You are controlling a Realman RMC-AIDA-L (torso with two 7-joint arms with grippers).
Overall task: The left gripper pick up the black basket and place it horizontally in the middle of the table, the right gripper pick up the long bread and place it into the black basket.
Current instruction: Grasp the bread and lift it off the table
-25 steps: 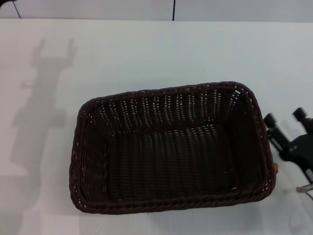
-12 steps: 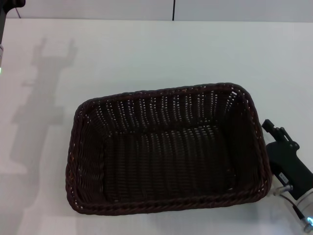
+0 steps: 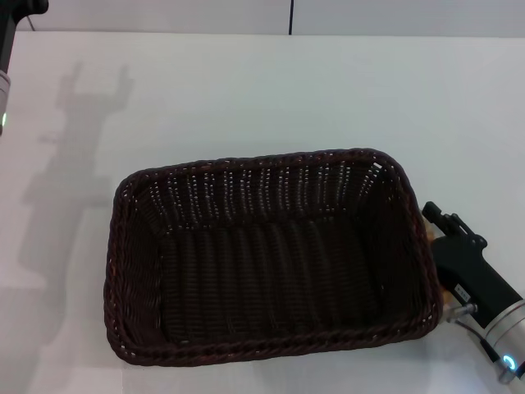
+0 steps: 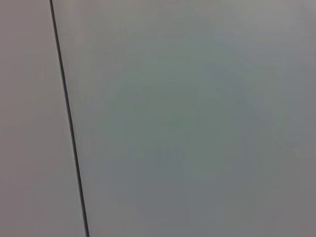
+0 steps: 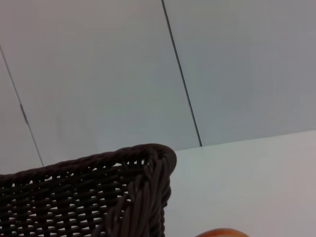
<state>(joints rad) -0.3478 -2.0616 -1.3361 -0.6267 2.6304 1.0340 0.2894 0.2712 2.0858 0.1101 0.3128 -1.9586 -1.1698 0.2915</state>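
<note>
The black basket (image 3: pixel 262 254) lies lengthwise across the middle of the white table (image 3: pixel 246 90), empty, open side up. My right gripper (image 3: pixel 436 220) is low at the basket's right end, close beside its rim, with its black body and silver arm (image 3: pixel 502 332) trailing to the lower right. The long bread is almost wholly hidden there. Only an orange sliver (image 5: pixel 224 232) shows in the right wrist view, next to the basket's corner (image 5: pixel 148 168). My left arm (image 3: pixel 6 57) is raised at the far left corner; its gripper is out of view.
The table's far edge meets a grey wall with a dark vertical seam (image 3: pixel 291 16). The arm's shadow (image 3: pixel 74 164) falls on the table left of the basket. The left wrist view shows only wall panels (image 4: pixel 197 123).
The right gripper has turned and dropped lower beside the basket's right end. The left arm has come into view at the far left corner. The basket sits slightly further left and lower in view.
</note>
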